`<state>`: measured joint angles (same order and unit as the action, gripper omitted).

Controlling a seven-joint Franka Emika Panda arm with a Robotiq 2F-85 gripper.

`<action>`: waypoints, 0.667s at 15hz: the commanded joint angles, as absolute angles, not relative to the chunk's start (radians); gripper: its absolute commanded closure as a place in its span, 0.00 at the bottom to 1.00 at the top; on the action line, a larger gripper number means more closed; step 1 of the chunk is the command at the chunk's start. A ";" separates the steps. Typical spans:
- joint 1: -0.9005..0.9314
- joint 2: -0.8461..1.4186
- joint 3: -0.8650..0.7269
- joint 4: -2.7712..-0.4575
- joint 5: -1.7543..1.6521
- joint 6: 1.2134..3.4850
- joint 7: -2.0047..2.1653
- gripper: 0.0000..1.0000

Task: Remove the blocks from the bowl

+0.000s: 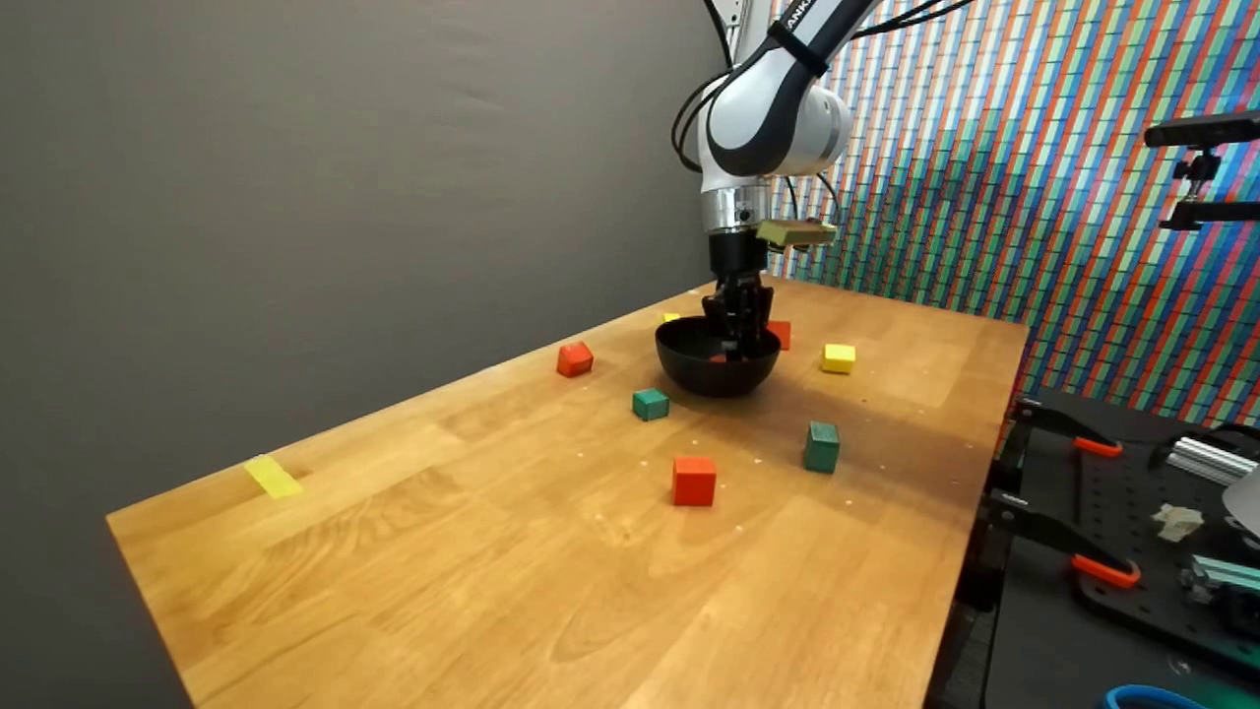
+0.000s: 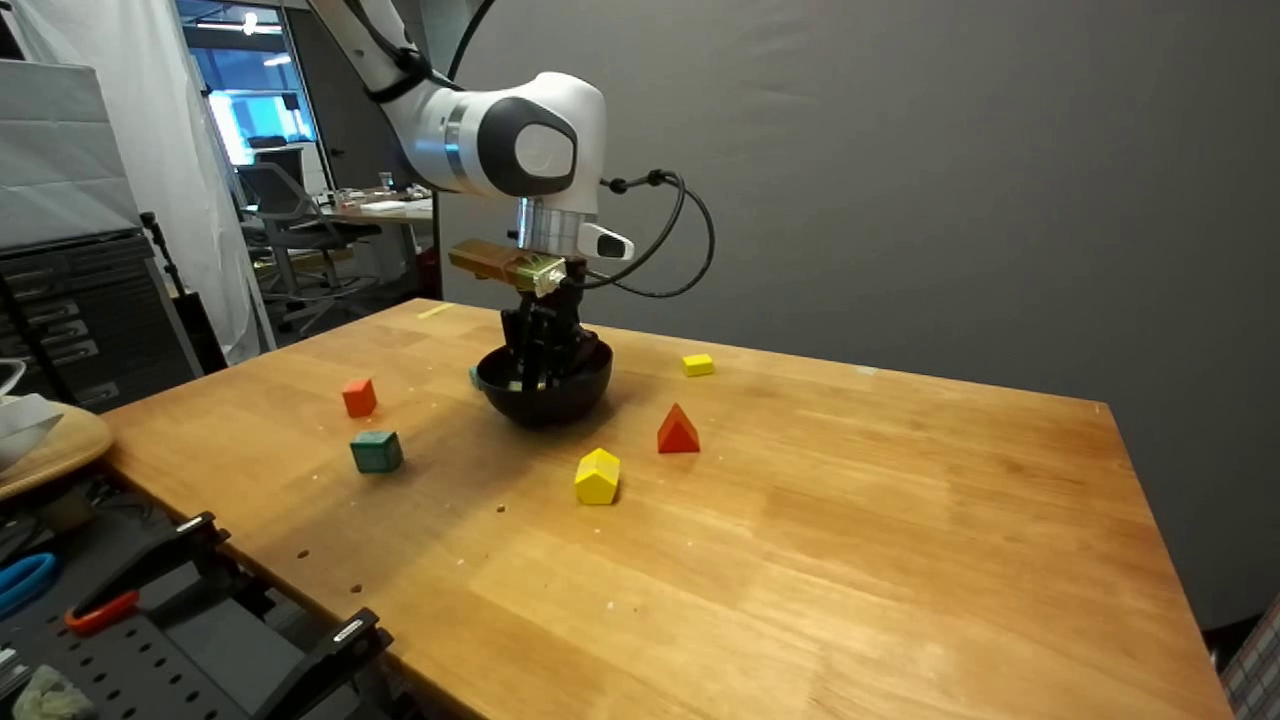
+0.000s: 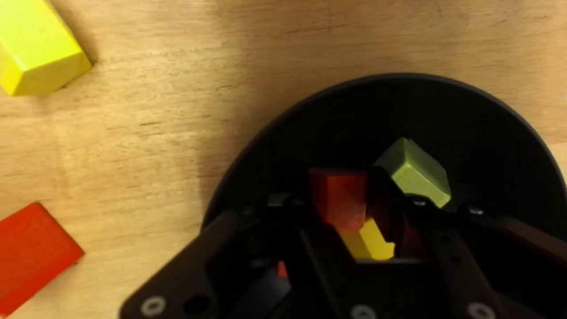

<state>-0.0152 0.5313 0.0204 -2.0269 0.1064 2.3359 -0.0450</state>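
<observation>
The table (image 2: 900,540) looks like smooth wood, the bowl (image 1: 714,381) matt.

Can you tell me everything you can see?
Table: 1, brown wood, in the middle.
Bowl: 1, black, on the table.
Red blocks: 3, red, on the table.
Green blocks: 2, green, on the table.
Yellow blocks: 2, yellow, on the table.
Blocks inside: at least 3, red, yellow, pale yellow-green, in the bowl.
Tape strip: 1, yellow, near the table's edge.
Clamps: 2, black and orange, beside the table.
Small clutter: several, mixed, beside the table.
Striped backdrop: 1, many colours, beyond the table.
Grey wall: 1, grey, behind the table.
Curtain: 1, white, far back.
Drawers: several, dark, by the curtain.
Office chair: at least 1, dark, far back.
Arm: 1, white and grey, above the bowl.
Fingers: 2, black, in the bowl.
</observation>
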 commanded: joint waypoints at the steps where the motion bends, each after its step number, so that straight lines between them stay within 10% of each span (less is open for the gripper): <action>1: 0.000 0.522 0.015 -2.032 0.076 2.363 -0.026 0.85; 10: 0.035 0.190 0.000 -2.303 0.003 2.460 0.058 0.94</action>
<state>0.0080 0.3857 0.0134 -2.1269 0.0342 2.3926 -0.0039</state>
